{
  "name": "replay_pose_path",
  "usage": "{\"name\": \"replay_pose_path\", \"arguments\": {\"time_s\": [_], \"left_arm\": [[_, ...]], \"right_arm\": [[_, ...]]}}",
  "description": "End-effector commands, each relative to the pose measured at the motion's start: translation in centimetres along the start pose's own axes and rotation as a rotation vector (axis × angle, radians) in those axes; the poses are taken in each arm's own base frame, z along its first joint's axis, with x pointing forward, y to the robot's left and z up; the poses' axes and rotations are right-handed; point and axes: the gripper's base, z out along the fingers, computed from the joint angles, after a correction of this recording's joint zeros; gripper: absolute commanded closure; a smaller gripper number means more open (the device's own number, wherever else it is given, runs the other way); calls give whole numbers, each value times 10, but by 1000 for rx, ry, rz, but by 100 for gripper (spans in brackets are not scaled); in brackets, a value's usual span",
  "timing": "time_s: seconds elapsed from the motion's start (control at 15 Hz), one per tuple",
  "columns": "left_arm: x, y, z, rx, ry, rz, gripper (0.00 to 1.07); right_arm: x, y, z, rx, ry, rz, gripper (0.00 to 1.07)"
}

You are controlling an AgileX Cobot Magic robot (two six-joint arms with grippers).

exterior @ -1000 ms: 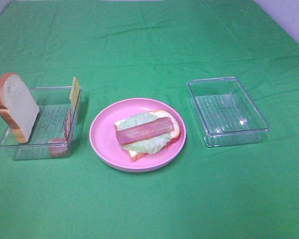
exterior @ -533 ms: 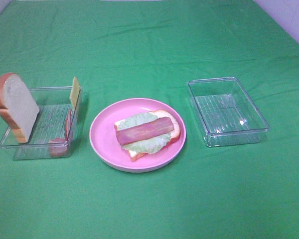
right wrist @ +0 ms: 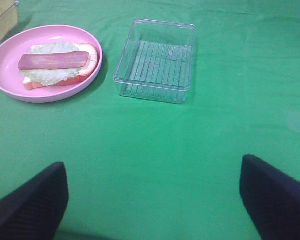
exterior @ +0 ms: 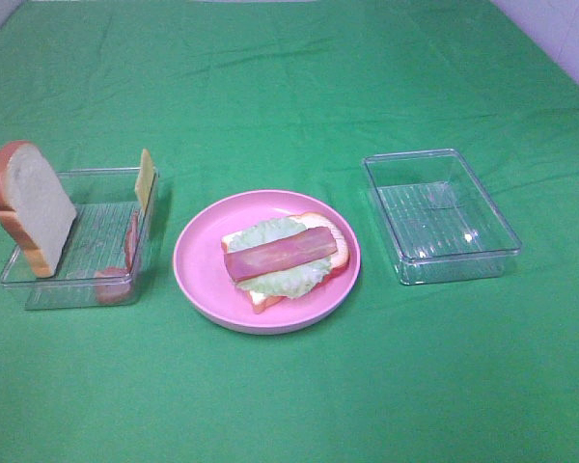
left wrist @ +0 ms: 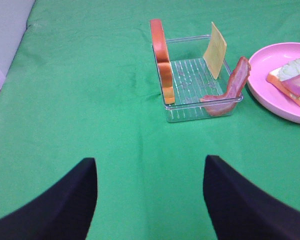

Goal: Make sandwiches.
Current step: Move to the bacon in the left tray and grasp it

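A partly stacked sandwich (exterior: 285,256) lies on the pink plate (exterior: 198,265): a bread slice, a lettuce leaf (exterior: 280,275) and a bacon strip (exterior: 280,254) on top. It also shows in the right wrist view (right wrist: 57,65). A bread slice (exterior: 29,207) stands upright in the left clear tray (exterior: 77,285), with a yellow cheese square (exterior: 146,178) and a bacon strip (exterior: 130,241); the left wrist view shows them too (left wrist: 162,60). Neither gripper shows in the exterior view. My left gripper (left wrist: 150,197) is open and empty. My right gripper (right wrist: 152,200) is open and empty.
An empty clear tray (exterior: 439,214) stands right of the plate, also in the right wrist view (right wrist: 155,60). A green cloth (exterior: 289,96) covers the table. A pale wall edge shows at the far right corner.
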Motion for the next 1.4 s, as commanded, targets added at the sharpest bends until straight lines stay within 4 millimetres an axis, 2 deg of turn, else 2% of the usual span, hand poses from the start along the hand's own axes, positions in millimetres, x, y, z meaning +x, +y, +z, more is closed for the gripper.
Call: {"name": "replay_pose_path", "arguments": {"time_s": [0.07,0.2,0.27,0.33,0.4,0.47,0.53,0.6,0.67,0.73,0.87,0.93,1.0,1.13,1.2,1.33,1.4], "left_arm": [[-17,-1,-10,8,-96,-34,46],[-36,-2,-2,34,-43,-73,46],[-36,-2,-2,34,-43,-73,46],[-51,-5,14,83,58,-114,46],[-59,-7,19,110,94,-133,46],[-89,-11,45,179,226,-179,46],[-89,-11,45,179,226,-179,46],[-113,-11,65,205,281,-177,46],[-120,-11,71,210,295,-175,46],[-142,-10,94,217,341,-181,46],[-159,-8,126,221,424,-189,46],[-168,-7,156,225,511,-197,42],[-170,-6,178,230,573,-206,37],[-172,-6,185,233,593,-211,35],[-169,-5,227,244,700,-236,34],[-168,-10,249,272,736,-264,34],[-168,-10,249,272,736,-264,34]], "right_arm": [[1,1,0,0,-3,-10,20],[1,1,-1,0,-5,-10,20],[1,1,-1,0,-5,-10,20],[3,1,-3,4,-26,-12,20],[4,2,-4,4,-37,-12,20],[4,2,-4,3,-33,-12,20],[4,2,-4,3,-33,-12,20],[4,2,-4,3,-33,-12,20],[4,2,-4,3,-33,-12,20],[4,2,-4,3,-33,-12,20],[4,2,-4,3,-33,-12,20],[4,2,-4,3,-33,-12,20],[4,2,-4,3,-33,-12,20],[4,2,-4,3,-33,-12,20],[4,2,-4,3,-33,-12,20],[4,2,-4,3,-33,-12,20],[4,2,-4,3,-33,-12,20]]}}
